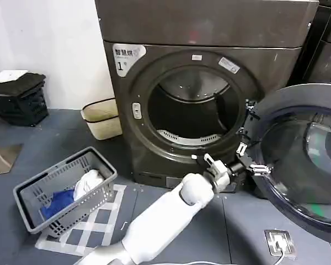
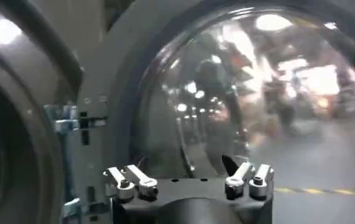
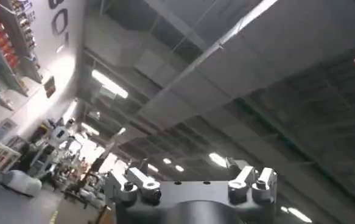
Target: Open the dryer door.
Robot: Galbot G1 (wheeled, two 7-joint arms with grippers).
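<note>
Judging by the exposed drum [image 1: 190, 113], the opening was essentially done: the door [image 1: 306, 160] stood swung wide, just beyond the left gripper [image 1: 248, 159], whose fingers were spread and held nothing. The right gripper [image 3: 192, 182], likewise spread, pointed ceilingward.

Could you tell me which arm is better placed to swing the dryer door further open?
The left. Its end effector is at the inner edge of the dryer door, which already stands open on the right of the drum opening. The right end effector points up at the ceiling, away from the machine.
</note>
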